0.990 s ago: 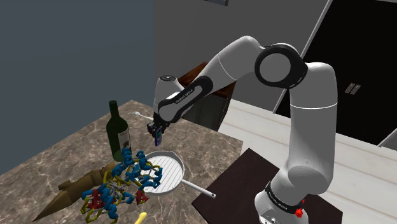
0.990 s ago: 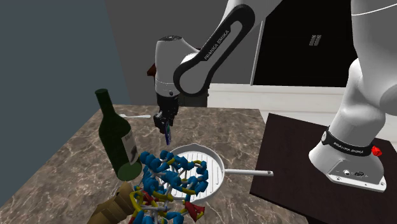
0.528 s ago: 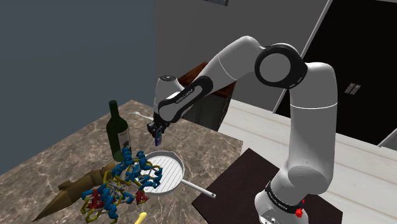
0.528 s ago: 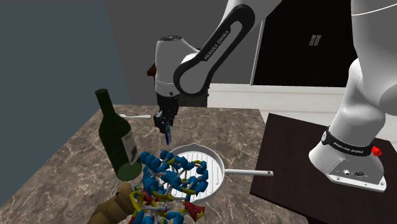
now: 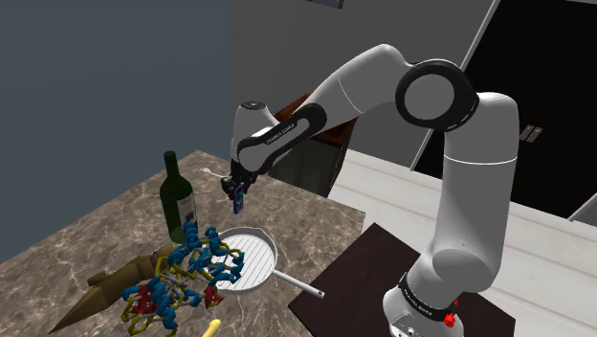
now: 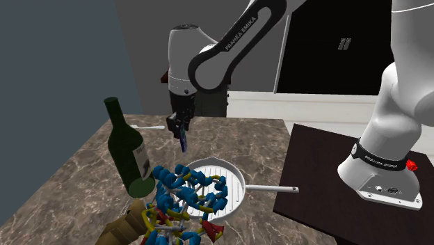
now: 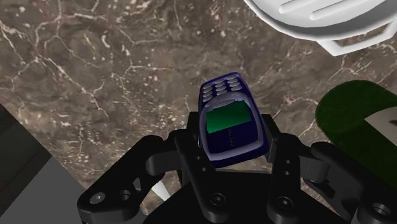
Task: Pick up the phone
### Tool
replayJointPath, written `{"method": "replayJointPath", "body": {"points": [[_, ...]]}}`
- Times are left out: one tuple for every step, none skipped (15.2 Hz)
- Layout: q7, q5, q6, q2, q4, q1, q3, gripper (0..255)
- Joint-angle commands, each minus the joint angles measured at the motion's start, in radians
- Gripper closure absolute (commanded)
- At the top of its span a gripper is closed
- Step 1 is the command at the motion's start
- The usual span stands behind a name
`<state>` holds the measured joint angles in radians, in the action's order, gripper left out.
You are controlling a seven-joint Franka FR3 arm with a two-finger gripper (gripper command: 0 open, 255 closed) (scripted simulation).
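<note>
Your gripper [image 5: 235,190] is clamped on the phone [image 5: 237,202]. In the wrist view you can see the two black fingers [image 7: 191,153] pressing on either side of its lower half, with the green screen and the keypad end sticking out past the fingertips. It is a dark blue handset with rounded corners. In the shoulder view and the second exterior view it hangs from the jaws pointing down, a little tilted, in the air above the brown marbled counter [image 5: 91,239] and touching nothing but the fingers.

Look below it, near but apart, and you find a white ridged pan [image 5: 254,251] on the counter, its long thin handle running toward the dark stand [image 5: 354,278]. A tangle of blue, yellow and red links [image 5: 182,273] lies over the pan's rim on the side away from the handle and spills onto the counter.

On the shoulder view's left of the phone stands a dark green bottle [image 5: 178,196] with a pale label, upright and well clear of the gripper. A brown cone-shaped object [image 5: 100,292] lies on its side just beside the tangle. Beyond the gripper a thin white utensil [image 5: 216,173] rests flat on the counter — what kind it is you cannot tell
</note>
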<state>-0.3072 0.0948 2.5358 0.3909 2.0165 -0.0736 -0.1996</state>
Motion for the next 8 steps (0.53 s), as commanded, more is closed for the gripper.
{"method": "replayJointPath", "body": {"points": [[0.004, -0.006, -0.025, -0.018, -0.007, 0.002, -0.004, 255], [0.006, -0.009, -0.036, -0.027, -0.009, 0.004, -0.005, 255], [0.007, -0.012, -0.047, -0.036, -0.012, 0.005, -0.007, 255], [0.009, -0.015, -0.058, -0.044, -0.014, 0.006, -0.009, 255], [0.011, -0.018, -0.069, -0.053, -0.017, 0.007, -0.010, 255], [0.013, -0.020, -0.080, -0.061, -0.019, 0.008, -0.011, 255], [0.014, -0.023, -0.091, -0.070, -0.022, 0.009, -0.013, 255], [0.015, -0.024, -0.093, -0.071, -0.023, 0.009, -0.013, 255]]}}
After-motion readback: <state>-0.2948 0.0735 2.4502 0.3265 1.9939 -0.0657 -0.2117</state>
